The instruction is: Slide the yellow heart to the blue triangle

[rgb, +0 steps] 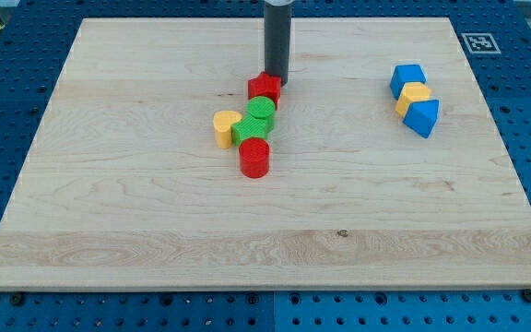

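The yellow heart (224, 127) lies left of centre on the wooden board, touching a green block (250, 128). The blue triangle (423, 116) sits at the view's right, touching a yellow block (413, 96) just above it. My tip (277, 81) is at the top centre, right against the upper edge of a red block (264, 87), up and to the right of the yellow heart.
A green round block (262, 108) sits between the red block and the green block. A red cylinder (254, 158) stands below them. A blue cube (407, 77) tops the right cluster. The board's edge (265, 291) meets a blue perforated table.
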Robot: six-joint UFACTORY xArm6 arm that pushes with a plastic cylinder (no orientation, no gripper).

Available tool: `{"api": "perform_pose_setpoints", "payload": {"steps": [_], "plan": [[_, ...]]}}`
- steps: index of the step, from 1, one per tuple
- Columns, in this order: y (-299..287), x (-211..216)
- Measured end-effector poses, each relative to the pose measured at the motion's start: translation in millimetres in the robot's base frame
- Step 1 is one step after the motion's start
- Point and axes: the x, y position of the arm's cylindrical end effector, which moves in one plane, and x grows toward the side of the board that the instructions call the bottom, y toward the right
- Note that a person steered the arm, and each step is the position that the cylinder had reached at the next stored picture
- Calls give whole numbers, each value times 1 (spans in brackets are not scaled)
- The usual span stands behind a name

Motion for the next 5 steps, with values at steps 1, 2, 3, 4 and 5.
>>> {"api": "perform_pose_setpoints", "payload": {"steps": [1, 2, 3, 4, 5], "plan": [[0, 9], [-4, 6], [-38, -23], [-63, -10], [-63, 25]]}}
